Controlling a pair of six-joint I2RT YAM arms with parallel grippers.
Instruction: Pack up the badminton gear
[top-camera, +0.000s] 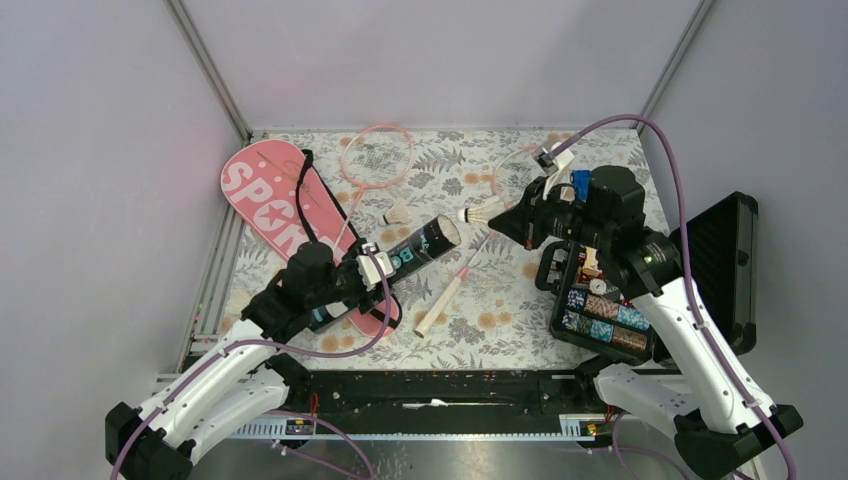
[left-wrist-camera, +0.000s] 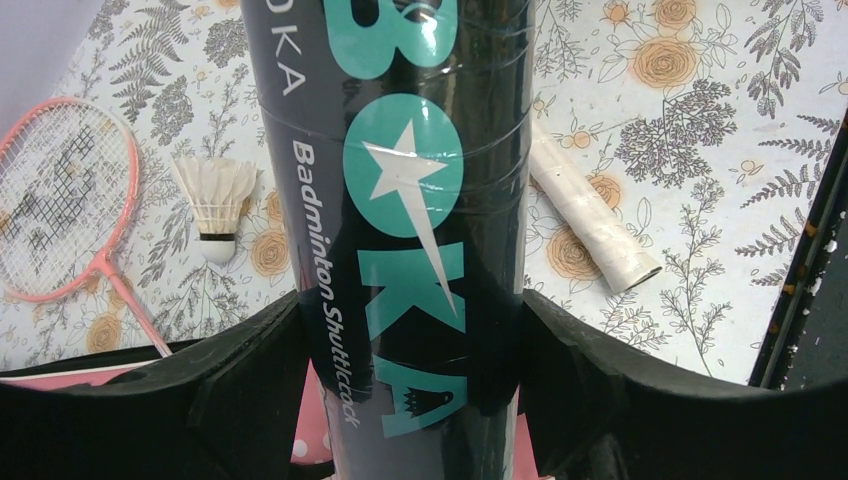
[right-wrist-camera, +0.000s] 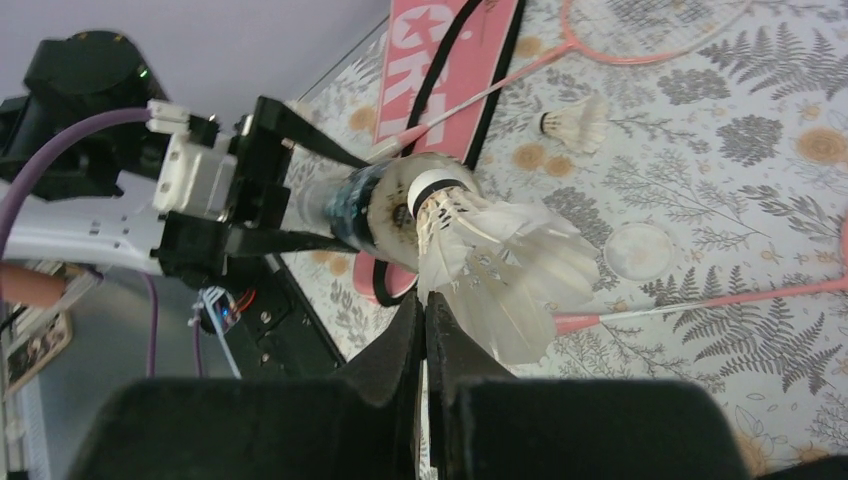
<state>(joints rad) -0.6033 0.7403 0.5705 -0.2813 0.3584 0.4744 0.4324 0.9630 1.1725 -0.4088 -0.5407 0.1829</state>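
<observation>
from above, shows the left jaws pinching the black tube (top-camera: 425, 243) around its middle, held above the floral surface (top-camera: 480, 330), open mouth tilted toward the right arm (top-camera: 650, 270). finds the right jaws pressed together on the feathers of a white shuttlecock (top-camera: 483, 213), cork aimed at that mouth and just beside it. places a second shuttlecock (top-camera: 397, 214) loose on the surface left of the tube's mouth, the pink bag (top-camera: 262, 195) flat along the left edge, one pink racket (top-camera: 377, 157) at the far side with its shaft running over the bag, the other racket (top-camera: 440, 300) with its cream handle near the middle, and a black case of patterned rolls (top-camera: 600, 310) open at the right. from the left wrist, fills the middle with the tube and its teal print, a black finger against each side; catches the second shuttlecock and a racket head at left, the cream handle at right. from the right wrist, looks along the held shuttlecock, cork at the tube's rim, cannot tell whether inside; keeps the jaws tight on the feather skirt, with the bag, a racket shaft and the second shuttlecock beyond.
</observation>
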